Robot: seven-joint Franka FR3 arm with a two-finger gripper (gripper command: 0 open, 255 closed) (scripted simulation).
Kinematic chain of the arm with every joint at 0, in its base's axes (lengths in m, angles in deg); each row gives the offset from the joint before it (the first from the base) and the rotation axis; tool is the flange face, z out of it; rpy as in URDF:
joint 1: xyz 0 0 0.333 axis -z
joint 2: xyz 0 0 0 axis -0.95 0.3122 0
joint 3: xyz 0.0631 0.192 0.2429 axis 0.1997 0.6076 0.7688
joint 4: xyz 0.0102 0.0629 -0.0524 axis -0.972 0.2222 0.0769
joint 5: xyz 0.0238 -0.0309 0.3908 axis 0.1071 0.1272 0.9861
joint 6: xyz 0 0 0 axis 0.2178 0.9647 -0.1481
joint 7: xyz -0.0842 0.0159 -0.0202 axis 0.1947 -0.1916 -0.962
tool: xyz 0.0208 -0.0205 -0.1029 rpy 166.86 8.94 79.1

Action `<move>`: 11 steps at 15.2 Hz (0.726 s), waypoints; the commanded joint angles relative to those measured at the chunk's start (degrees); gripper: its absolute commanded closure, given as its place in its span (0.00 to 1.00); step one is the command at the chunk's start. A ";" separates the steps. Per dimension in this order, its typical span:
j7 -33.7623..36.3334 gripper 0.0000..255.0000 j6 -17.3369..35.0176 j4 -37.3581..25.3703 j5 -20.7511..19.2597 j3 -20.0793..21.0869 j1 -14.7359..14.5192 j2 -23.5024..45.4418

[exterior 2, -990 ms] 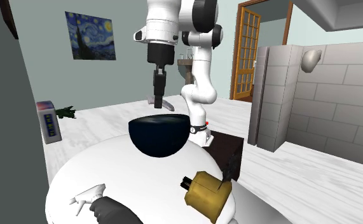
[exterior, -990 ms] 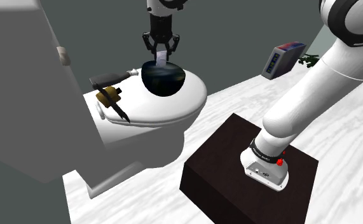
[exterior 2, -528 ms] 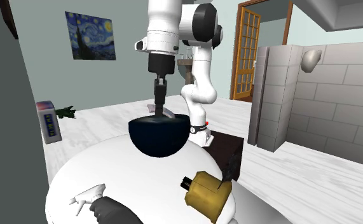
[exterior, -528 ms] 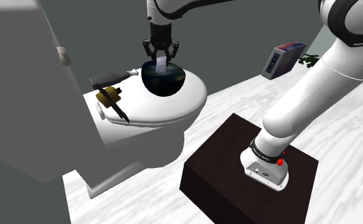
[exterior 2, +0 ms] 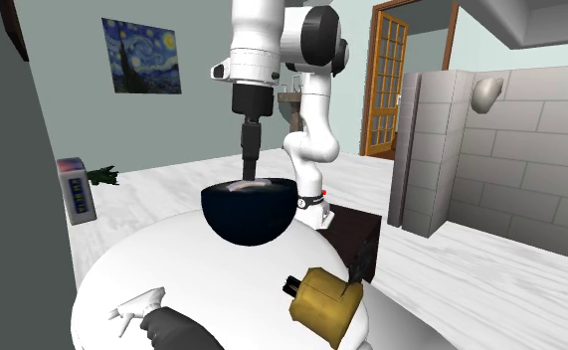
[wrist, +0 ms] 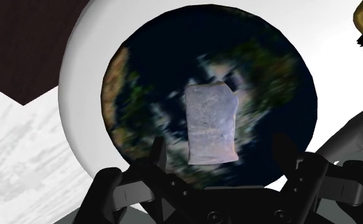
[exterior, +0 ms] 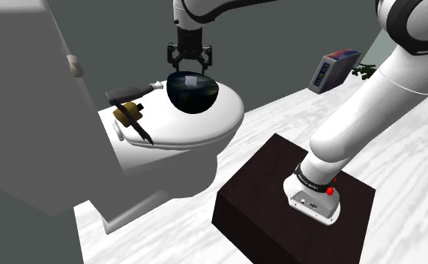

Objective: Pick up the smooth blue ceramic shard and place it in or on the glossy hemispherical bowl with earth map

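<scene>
1. The shard (wrist: 212, 124), more a pale lavender-grey than a strong blue, lay flat inside the bowl (wrist: 142, 83), near the middle of its hollow.
2. That bowl was a dark, glossy half-sphere. Its inside carried an earth map in greens, browns and deep blue, and it sat on the closed white toilet lid (wrist: 78, 83).
3. The end effector (wrist: 219, 153) hung straight above the bowl with its two black fingers spread wide. One stood on each side of the shard with a gap on both sides, so it gripped nothing.
4. From the shoulder view, the shard (exterior: 190, 78) showed as a light patch at the bowl's (exterior: 193, 96) mouth, just beneath the end effector (exterior: 189, 69).
5. In the second exterior view the shard's (exterior 2: 247, 185) pale edge peeked over the bowl's (exterior 2: 247, 217) rim, and the end effector (exterior 2: 247, 171) pointed straight down at it.
6. A brass-coloured piece (exterior: 128, 112) with a black bristly end and a black-handled tool (exterior: 126, 93) lay on the toilet lid (exterior: 219, 124) toward the tank. Both were apart from the bowl.
7. The dark box stand (exterior: 279, 202) stood on the pale marbled floor (exterior: 399, 210) beside the toilet.
8. A small grey box (exterior: 332, 71) with a blue face sat well away on that floor.
</scene>
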 commanded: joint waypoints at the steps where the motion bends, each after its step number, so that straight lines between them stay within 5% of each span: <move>1: 0.00 0.00 0.00 0.00 0.00 0.00 0.00 0.00; 6: -0.18 0.00 -7.24 -6.90 0.26 0.01 -0.07 -0.39; 11: -0.18 0.00 -7.24 -6.90 0.26 0.01 -0.07 -0.39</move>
